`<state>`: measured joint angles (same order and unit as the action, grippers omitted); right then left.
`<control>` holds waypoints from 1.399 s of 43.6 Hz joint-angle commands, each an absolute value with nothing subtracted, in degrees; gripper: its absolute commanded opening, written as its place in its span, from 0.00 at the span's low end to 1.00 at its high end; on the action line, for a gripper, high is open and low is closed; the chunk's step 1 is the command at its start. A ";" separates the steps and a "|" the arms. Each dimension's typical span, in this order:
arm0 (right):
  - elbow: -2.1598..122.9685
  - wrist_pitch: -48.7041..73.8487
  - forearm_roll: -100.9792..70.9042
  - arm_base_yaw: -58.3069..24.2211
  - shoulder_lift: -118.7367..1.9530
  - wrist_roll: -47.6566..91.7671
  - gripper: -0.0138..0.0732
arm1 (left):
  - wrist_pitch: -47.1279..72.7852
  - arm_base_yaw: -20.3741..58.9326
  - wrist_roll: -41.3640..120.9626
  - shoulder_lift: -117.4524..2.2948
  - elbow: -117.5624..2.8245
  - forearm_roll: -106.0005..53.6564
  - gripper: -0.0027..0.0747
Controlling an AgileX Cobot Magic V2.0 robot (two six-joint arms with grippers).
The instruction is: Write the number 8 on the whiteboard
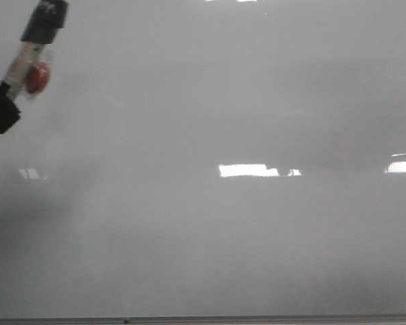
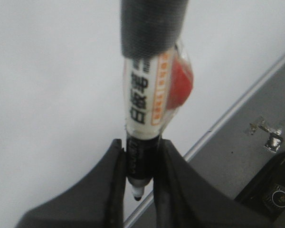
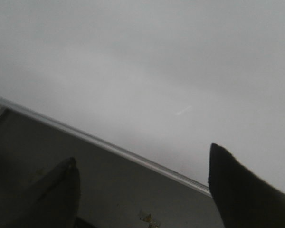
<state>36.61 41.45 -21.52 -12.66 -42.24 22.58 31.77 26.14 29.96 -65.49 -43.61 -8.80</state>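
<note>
One risk from here. Marker (image 2: 149,95) sits clamped low on barrel, long body sticking out past left gripper (image 2: 138,164); side load on contact could tilt or slip it, stroke skews. Cap looks on at far end, bare nib between fingers: writing end faces board. Whiteboard (image 1: 243,101) fills front view, blank; no number 8 visible. Marker upper left of frame. Right gripper (image 3: 142,183) spread wide, holding nothing, over board's frame edge.

Marker (image 1: 32,51) upper left, prob. before whiteboard (image 1: 243,108).
</note>
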 commanded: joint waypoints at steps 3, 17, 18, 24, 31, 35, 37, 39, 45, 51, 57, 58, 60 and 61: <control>43.83 43.43 -28.09 -19.49 -48.51 36.58 0.83 | 29.52 36.53 32.71 -63.11 -45.56 -9.71 0.01; 57.66 47.29 -29.84 -34.36 -61.73 45.27 0.83 | 28.41 51.38 33.32 -63.11 -45.56 -9.71 0.01; 58.68 48.03 -29.83 -35.27 -62.47 45.27 0.83 | 28.26 51.71 33.32 -63.11 -45.56 -9.71 0.01; 64.76 51.58 -29.83 -38.71 -67.72 45.34 0.83 | 27.71 52.68 33.32 -63.11 -45.56 -9.71 0.01; 68.16 52.68 -29.83 -41.69 -72.14 45.81 0.83 | 27.38 52.68 33.32 -63.11 -45.56 -9.71 0.01; 68.97 52.55 -29.83 -43.07 -73.95 45.81 0.81 | 27.38 52.68 33.32 -63.11 -45.56 -9.71 0.01; 69.25 52.43 -29.83 -43.31 -74.50 45.81 0.77 | 27.38 52.68 33.32 -63.11 -45.56 -9.71 0.01; 69.52 52.49 -29.83 -43.31 -74.94 45.81 0.71 | 27.38 52.68 33.32 -63.11 -45.56 -9.71 0.01; 69.51 52.51 -29.89 -43.31 -75.11 45.81 0.43 | 27.38 52.68 33.32 -63.11 -45.56 -9.71 0.01; 69.51 53.50 -29.89 -43.31 -75.11 45.81 0.19 | 27.38 52.68 33.32 -63.11 -45.56 -9.71 0.01; 69.51 53.56 -29.83 -43.25 -75.11 45.81 0.08 | 26.48 52.68 33.32 -63.11 -45.56 -9.71 0.06; 69.51 53.56 -29.83 -43.20 -75.11 45.81 0.08 | 26.27 52.68 33.32 -63.11 -45.56 -9.71 0.09; 69.51 53.58 -29.76 -43.07 -75.11 45.81 0.08 | 25.58 52.68 33.32 -63.11 -45.56 -9.71 0.16; 69.51 53.63 -29.53 -42.99 -75.11 45.75 0.08 | 25.34 52.68 33.32 -63.11 -45.56 -9.71 0.23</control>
